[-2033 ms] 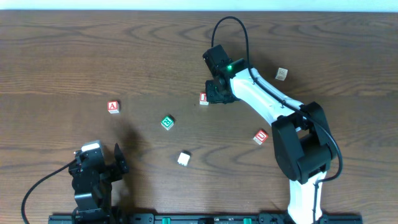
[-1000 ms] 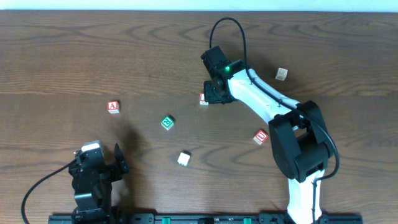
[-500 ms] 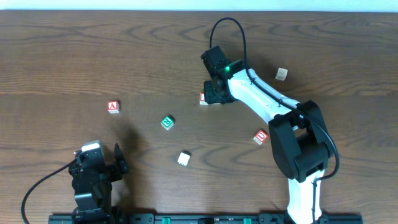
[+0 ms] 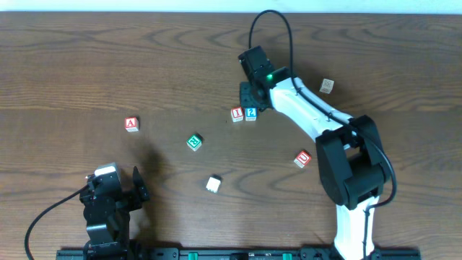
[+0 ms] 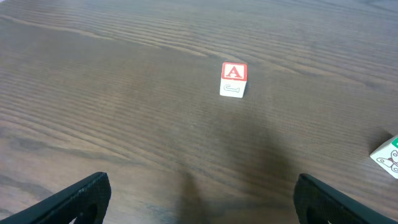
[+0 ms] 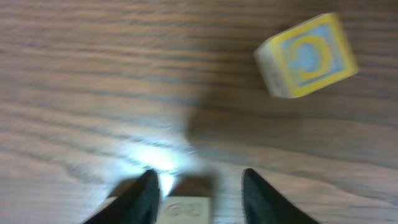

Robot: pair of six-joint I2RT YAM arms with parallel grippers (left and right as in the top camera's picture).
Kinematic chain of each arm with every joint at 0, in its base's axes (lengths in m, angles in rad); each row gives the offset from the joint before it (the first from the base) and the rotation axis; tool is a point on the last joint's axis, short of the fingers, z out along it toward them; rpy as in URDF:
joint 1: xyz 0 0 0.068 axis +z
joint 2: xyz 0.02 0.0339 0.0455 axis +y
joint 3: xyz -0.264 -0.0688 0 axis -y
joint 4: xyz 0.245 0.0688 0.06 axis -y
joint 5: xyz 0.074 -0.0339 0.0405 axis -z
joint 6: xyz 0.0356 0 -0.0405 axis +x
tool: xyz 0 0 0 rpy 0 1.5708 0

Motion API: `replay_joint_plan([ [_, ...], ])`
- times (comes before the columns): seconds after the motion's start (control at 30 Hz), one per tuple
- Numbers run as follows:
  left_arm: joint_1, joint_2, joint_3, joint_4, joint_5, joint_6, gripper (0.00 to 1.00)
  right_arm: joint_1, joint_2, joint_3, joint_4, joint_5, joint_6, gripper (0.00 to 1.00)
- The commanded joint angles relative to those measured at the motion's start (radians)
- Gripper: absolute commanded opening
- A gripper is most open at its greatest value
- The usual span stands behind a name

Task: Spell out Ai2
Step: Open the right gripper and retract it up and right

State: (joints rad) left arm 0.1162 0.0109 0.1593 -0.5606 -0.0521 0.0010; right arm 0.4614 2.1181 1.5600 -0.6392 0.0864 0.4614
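A red "A" block sits at the left and also shows in the left wrist view. A red "I" block and a blue "2" block stand side by side, with a small gap between them, at mid-table. My right gripper hovers just behind them, open and empty. In the right wrist view its fingers are apart, with a pale block top low between them, free of both. My left gripper rests open and empty near the front left edge.
A green block lies between the "A" and the pair, and shows in the left wrist view. A white block, a red block and a beige block lie scattered. A yellow-and-blue block shows ahead of the right fingers.
My right gripper has let go and drawn back from the blocks. The blue "2" block, hidden under it before, now stands beside the red "I". The left arm has not moved.
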Motion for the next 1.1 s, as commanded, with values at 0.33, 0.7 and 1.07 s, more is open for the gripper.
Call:
replay_joint_plan([
  [0.33,0.003,-0.005,-0.011,0.001,-0.009,0.011,0.95,-0.048,-0.032,0.009,-0.125,0.01,-0.006,0.01],
  [0.7,0.003,-0.005,-0.011,0.001,-0.01,0.011,0.95,-0.041,-0.029,0.008,-0.12,-0.048,-0.033,0.01],
  [1.07,0.003,-0.005,-0.011,0.001,-0.009,0.011,0.95,-0.053,-0.026,0.011,-0.121,-0.05,-0.059,0.1],
])
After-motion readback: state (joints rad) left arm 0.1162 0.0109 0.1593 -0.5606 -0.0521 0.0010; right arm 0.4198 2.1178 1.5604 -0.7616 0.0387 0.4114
